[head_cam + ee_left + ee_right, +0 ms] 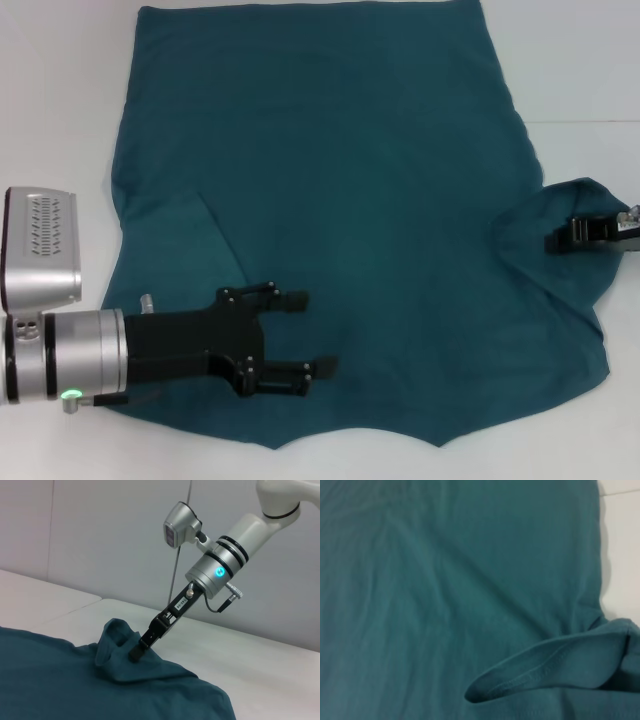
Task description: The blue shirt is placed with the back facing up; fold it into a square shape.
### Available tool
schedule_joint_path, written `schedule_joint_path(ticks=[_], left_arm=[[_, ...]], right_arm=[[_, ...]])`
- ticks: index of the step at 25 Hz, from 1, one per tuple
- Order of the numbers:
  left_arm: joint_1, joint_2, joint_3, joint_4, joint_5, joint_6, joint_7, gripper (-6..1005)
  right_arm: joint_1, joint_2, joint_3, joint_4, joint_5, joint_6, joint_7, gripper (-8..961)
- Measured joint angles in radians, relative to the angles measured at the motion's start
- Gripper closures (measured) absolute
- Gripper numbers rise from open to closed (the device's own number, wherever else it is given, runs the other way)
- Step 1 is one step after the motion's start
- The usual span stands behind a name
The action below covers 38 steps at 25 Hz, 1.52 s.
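Observation:
The blue shirt lies spread flat on the white table, plain side up. Its left sleeve is folded inward onto the body. My left gripper is open, hovering over the shirt's near left part, fingers pointing right. My right gripper is at the shirt's right edge, closing on the right sleeve, which is lifted and bunched around it. The left wrist view shows the right gripper closing on the raised fabric. The right wrist view shows the lifted sleeve hem over the shirt body.
White table surface shows around the shirt on the left, right and near edge. A pale wall stands behind the table in the left wrist view.

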<state>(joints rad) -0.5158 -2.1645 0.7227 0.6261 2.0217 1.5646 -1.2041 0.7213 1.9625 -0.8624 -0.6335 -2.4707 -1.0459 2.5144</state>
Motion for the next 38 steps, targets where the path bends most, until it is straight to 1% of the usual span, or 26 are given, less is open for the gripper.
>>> schedule_joint_path(ticks=[2, 5, 10, 14, 21, 31, 34, 38], left_arm=[[0.001, 0.0, -0.001, 0.0, 0.0, 0.0, 0.0, 98], [0.001, 0.0, -0.002, 0.0, 0.0, 0.0, 0.0, 98], [0.002, 0.0, -0.005, 0.0, 0.0, 0.0, 0.0, 98], [0.002, 0.0, -0.006, 0.0, 0.0, 0.0, 0.0, 98], [0.002, 0.0, -0.006, -0.003, 0.0, 0.0, 0.0, 99], [0.003, 0.0, -0.009, -0.005, 0.0, 0.0, 0.0, 99], [0.004, 0.0, -0.01, -0.005, 0.0, 0.0, 0.0, 99], [0.003, 0.0, -0.01, -0.004, 0.0, 0.0, 0.0, 99]], right_arm=[[0.002, 0.001, 0.002, 0.0, -0.009, 0.003, 0.004, 666], [0.002, 0.001, 0.006, 0.0, -0.009, 0.006, 0.005, 891], [-0.002, 0.0, 0.007, -0.002, -0.009, 0.008, 0.007, 954], [-0.008, 0.0, 0.018, -0.011, -0.002, 0.004, 0.0, 954], [-0.011, -0.002, 0.11, -0.014, 0.032, -0.052, -0.075, 953], [-0.014, -0.006, 0.128, -0.015, 0.13, -0.113, -0.17, 942], [-0.008, 0.0, 0.124, -0.015, 0.162, -0.135, -0.199, 935], [0.009, 0.019, 0.115, -0.015, 0.169, -0.161, -0.23, 925]])
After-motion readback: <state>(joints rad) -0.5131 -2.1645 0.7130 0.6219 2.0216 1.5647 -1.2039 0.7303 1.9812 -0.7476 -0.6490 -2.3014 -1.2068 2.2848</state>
